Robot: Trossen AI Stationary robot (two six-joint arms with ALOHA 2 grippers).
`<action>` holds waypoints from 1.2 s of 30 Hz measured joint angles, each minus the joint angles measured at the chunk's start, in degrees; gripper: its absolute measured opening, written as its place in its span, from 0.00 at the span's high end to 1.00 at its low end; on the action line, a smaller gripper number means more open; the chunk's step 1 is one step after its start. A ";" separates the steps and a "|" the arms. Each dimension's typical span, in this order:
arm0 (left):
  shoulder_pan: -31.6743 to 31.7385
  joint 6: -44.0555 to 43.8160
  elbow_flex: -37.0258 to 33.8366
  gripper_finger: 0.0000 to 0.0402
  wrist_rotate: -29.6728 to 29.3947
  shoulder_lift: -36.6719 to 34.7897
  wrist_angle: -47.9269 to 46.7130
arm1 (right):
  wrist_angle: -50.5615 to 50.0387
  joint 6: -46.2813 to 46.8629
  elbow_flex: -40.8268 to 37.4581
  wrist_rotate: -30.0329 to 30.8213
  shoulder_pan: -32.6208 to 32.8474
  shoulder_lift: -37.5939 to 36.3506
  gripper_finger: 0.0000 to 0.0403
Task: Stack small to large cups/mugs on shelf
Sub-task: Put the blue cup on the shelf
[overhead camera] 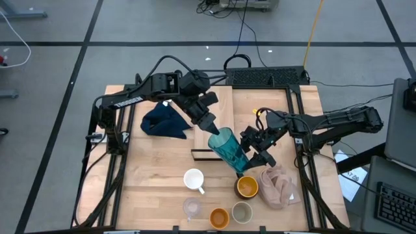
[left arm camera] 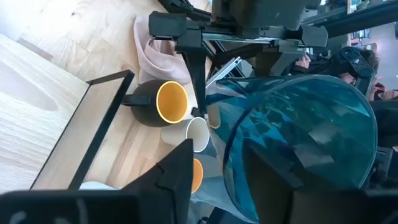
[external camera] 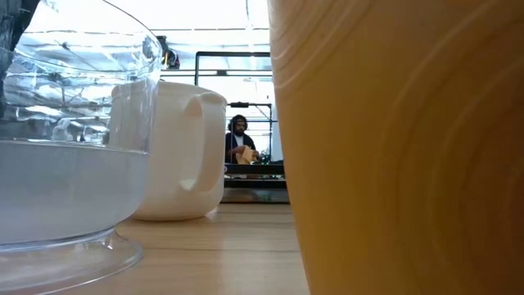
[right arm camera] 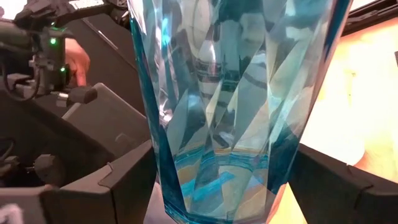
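Note:
The teal ribbed tumbler (overhead camera: 229,149) is tilted above the near right corner of the shelf (overhead camera: 221,104). Its mouth points toward the far left and its base toward the near right. My left gripper (overhead camera: 213,127) is opening at the mouth end. My right gripper (overhead camera: 255,151) is shut on the lower body. The white mug (overhead camera: 194,179), clear glass (overhead camera: 192,208), orange cup (overhead camera: 219,216), grey-beige cup (overhead camera: 242,212) and black mug (overhead camera: 247,187) stand on their bases near the table's front edge. My left gripper has let go of the tumbler's rim wall (left arm camera: 229,168). One finger (left arm camera: 177,177) is outside and the other shows inside through the teal wall. The fingers slant down from the far left. The tumbler is tilted and clear of the table. My right gripper has the tumbler's lower body (right arm camera: 186,174) between its two fingers, one finger (right arm camera: 134,174) against each side, a little above the base. The fingers come level from the table's right and lie across the tumbler. The tumbler leans away from them toward the far left.
A dark navy cloth (overhead camera: 166,121) lies at the shelf's left end. A pink-beige cloth (overhead camera: 279,185) lies right of the black mug. The shelf's dark front edge (overhead camera: 203,155) is just below the tumbler. A person (external camera: 239,139) sits in the room beyond the table.

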 joint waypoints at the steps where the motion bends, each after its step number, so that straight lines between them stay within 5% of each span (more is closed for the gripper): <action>1: 0.26 0.03 0.00 0.64 0.00 -0.30 -0.21 | 0.00 -0.20 0.00 -0.01 0.00 0.00 0.25; 12: 6.06 0.24 0.39 0.63 -0.01 -6.49 -2.74 | -0.08 -2.51 0.00 -0.25 -1.98 -0.08 0.25; 22: 10.80 0.59 0.37 0.63 -9.06 -15.29 -3.00 | -0.25 -9.67 0.38 0.42 -9.03 -0.72 0.25; 36: 11.56 0.20 0.37 0.63 -18.30 -23.04 -3.02 | -1.28 -24.74 1.05 13.17 -19.00 -0.72 0.25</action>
